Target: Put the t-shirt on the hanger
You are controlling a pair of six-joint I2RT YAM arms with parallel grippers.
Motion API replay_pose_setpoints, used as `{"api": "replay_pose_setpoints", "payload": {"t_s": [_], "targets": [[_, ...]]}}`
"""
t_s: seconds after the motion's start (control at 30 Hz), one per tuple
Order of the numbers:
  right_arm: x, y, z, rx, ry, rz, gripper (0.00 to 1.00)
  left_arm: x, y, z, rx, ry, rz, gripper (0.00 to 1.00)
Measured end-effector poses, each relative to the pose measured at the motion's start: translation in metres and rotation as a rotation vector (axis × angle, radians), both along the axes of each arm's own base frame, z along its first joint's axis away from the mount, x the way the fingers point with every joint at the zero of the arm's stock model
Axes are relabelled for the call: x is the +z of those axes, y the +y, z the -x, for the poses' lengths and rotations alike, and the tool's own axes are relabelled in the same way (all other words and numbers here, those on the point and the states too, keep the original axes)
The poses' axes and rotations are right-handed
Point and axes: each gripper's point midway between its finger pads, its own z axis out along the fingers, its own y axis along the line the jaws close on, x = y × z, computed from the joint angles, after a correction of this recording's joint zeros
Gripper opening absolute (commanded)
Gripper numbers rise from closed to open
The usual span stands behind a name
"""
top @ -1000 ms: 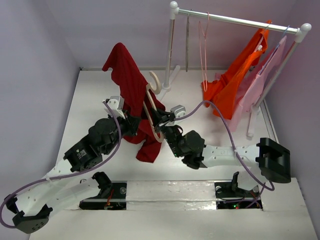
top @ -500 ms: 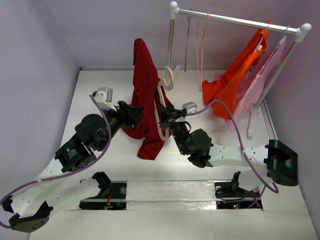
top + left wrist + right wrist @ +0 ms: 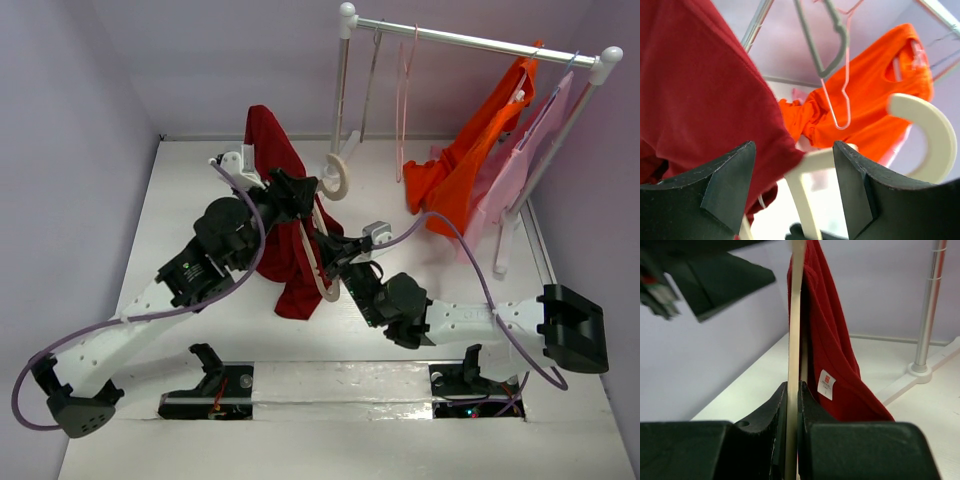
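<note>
Hanger (image 3: 794, 340) tight between right fingers (image 3: 774, 422), left fingers (image 3: 730, 187) apart by red t-shirt (image 3: 695, 90).

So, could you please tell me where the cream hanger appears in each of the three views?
Top external: hanger at centre, slanting between the arms, against the red t-shirt.
Left wrist: hanger hook curls at right, neck framed by the left tool.
Right wrist: hanger edge-on, vertical at centre, clamped by the right tool.
Shared landmark: the red t-shirt.
</note>
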Motion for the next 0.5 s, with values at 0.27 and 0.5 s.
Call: {"api": "replay_pose_setpoints", "payload": {"t_s": [0.27, 0.5], "targets": [[0.003, 0.002, 0.008, 0.040, 0.007, -0.026, 0.00, -0.004, 0.011, -0.021, 0.108, 0.019, 0.064, 0.60], [0.005, 0.007, 0.015, 0.076, 0.007, -0.037, 0.00, -0.010, 0.019, -0.028, 0.136, 0.032, 0.130, 0.61]]}}
